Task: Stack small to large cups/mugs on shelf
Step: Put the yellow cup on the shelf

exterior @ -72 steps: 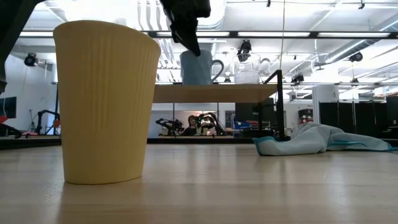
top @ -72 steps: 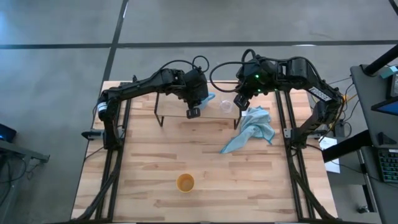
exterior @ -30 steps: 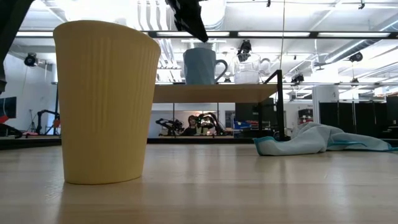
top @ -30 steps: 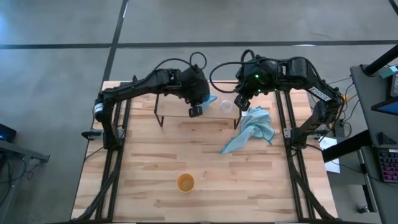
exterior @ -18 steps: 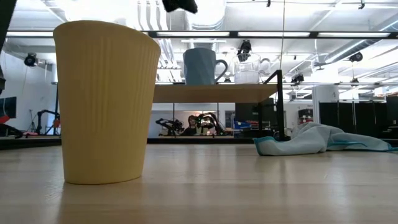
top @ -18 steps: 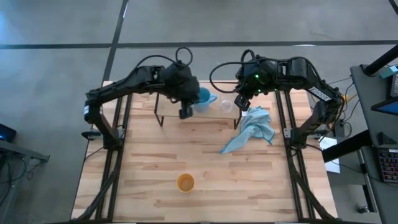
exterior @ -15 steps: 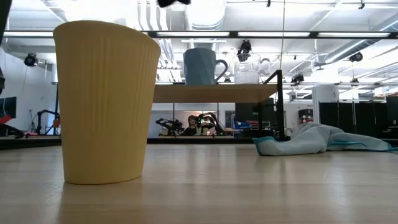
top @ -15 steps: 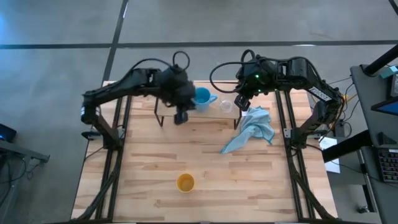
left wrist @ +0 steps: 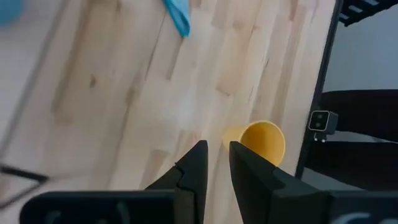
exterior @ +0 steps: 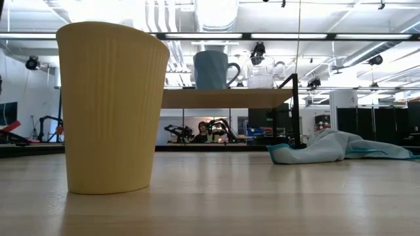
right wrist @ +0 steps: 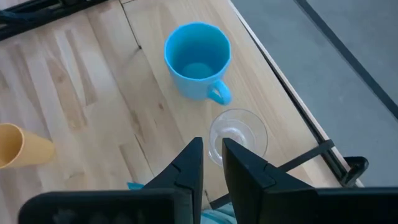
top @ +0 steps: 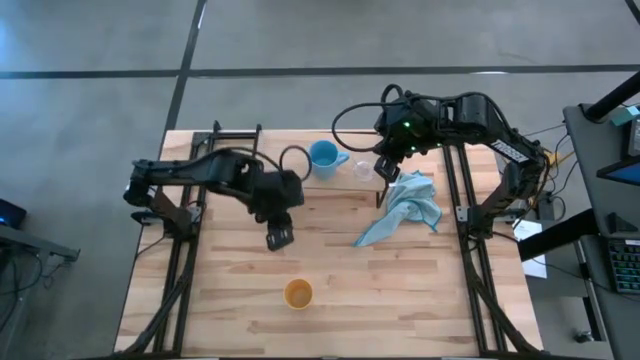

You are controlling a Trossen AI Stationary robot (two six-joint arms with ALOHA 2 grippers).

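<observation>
The light blue mug (top: 322, 157) and the tiny clear cup (top: 364, 170) stand side by side on the shelf (top: 340, 186); the low view shows the mug (exterior: 211, 69) and clear cup (exterior: 261, 73) upright on the board (exterior: 226, 98). The orange-yellow cup (top: 298, 293) stands upright on the table near the near edge (exterior: 111, 108). My left gripper (top: 277, 237) hovers slightly open over the table's middle, with the orange cup (left wrist: 261, 140) just ahead of it. My right gripper (top: 384, 170) waits slightly open above the clear cup (right wrist: 237, 137) and mug (right wrist: 198, 59).
A light blue cloth (top: 405, 205) lies crumpled on the table right of the shelf, under my right arm (exterior: 341, 147). Bare wood lies between the shelf and the orange cup. The arms' black frames run along both sides of the table.
My left gripper has risen away from the blue mug, swung toward the table's left, then come toward the near edge and now sits over the table's middle, closer to the orange cup. The mug has stayed upright on the shelf.
</observation>
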